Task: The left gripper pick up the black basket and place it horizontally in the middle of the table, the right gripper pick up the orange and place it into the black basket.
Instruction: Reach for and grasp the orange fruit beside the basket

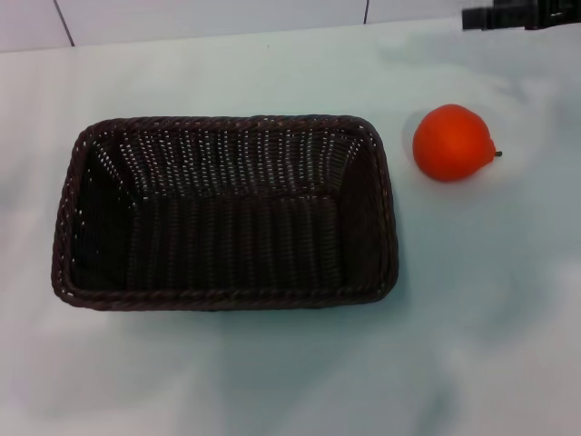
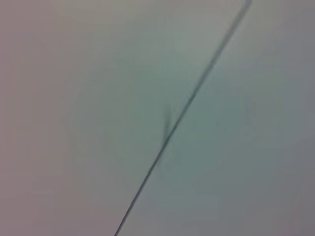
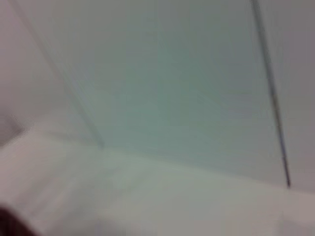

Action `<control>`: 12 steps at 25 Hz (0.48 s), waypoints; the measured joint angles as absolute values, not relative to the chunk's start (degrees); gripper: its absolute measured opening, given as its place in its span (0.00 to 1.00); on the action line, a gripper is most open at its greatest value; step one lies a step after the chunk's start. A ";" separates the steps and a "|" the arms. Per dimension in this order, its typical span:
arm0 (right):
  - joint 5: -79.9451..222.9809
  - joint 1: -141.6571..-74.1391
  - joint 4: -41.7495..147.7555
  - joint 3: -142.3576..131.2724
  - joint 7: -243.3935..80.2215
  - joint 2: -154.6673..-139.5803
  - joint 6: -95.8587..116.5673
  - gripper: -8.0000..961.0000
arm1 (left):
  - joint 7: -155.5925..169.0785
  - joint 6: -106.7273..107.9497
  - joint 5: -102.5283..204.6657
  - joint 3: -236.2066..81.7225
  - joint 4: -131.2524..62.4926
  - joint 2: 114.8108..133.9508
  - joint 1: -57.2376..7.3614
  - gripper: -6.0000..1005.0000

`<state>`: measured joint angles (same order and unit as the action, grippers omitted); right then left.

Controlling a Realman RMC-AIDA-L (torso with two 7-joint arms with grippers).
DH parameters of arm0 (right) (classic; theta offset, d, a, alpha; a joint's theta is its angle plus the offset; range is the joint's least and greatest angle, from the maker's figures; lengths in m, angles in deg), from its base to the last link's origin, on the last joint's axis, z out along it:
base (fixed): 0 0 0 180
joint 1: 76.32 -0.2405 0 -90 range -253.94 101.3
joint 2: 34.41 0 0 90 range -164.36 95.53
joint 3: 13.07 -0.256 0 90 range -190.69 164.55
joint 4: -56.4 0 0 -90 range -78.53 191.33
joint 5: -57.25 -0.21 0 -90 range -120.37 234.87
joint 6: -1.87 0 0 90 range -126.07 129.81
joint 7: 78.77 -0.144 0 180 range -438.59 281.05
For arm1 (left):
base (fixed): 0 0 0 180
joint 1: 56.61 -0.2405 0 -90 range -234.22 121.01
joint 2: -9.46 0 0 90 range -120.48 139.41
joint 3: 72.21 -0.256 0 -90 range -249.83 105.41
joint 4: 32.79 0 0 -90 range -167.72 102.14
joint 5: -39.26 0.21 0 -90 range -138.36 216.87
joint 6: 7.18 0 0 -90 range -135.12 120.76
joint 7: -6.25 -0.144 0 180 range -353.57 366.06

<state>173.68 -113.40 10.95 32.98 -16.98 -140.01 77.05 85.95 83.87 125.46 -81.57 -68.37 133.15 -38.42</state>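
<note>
One black basket (image 1: 225,213), one orange (image 1: 452,143), apart, seemingly untouched.

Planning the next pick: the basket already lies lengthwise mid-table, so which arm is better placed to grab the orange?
Right, probably. The orange sits on the robot's right, just beside the black basket; only the right gripper is in view.

the pale table (image 1: 272,381) carries the black basket (image 1: 227,295) lying lengthwise, with the orange (image 1: 452,143) just beside it.
</note>
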 joint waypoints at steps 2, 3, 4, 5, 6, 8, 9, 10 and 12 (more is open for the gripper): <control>181.20 -115.65 8.31 30.75 -19.85 -140.05 82.61 0.77 | 83.36 84.81 124.46 -81.56 -67.49 133.17 -38.38 0.53; 184.04 -116.75 7.47 30.17 -20.66 -140.17 84.81 0.77 | 79.07 86.32 122.66 -81.66 -66.07 133.24 -38.06 0.53; 186.49 -117.75 6.87 29.97 -21.20 -140.27 86.59 0.78 | 78.75 86.35 122.55 -81.69 -65.99 133.25 -37.98 0.53; 188.36 -118.47 6.51 29.99 -21.53 -140.41 88.10 0.80 | 78.46 86.33 122.39 -81.74 -65.85 133.25 -37.80 0.53; 190.93 -119.40 6.28 30.21 -21.78 -140.60 89.19 0.81 | 78.45 86.13 122.38 -81.83 -65.69 133.24 -37.59 0.54; 195.12 -120.70 6.21 30.72 -21.97 -141.06 90.33 0.81 | 78.44 85.62 122.37 -82.05 -65.36 133.23 -37.23 0.56; 197.61 -121.32 6.26 31.23 -22.21 -141.40 90.45 0.81 | 78.32 85.52 122.37 -82.10 -65.26 133.23 -37.16 0.57; 199.06 -121.69 6.31 31.58 -22.42 -141.59 90.45 0.81 | 78.19 85.47 122.37 -82.08 -65.14 133.24 -37.14 0.59; 202.33 -122.57 6.45 33.18 -23.32 -142.05 90.26 0.80 | 77.88 85.31 122.37 -81.87 -64.58 133.26 -36.99 0.62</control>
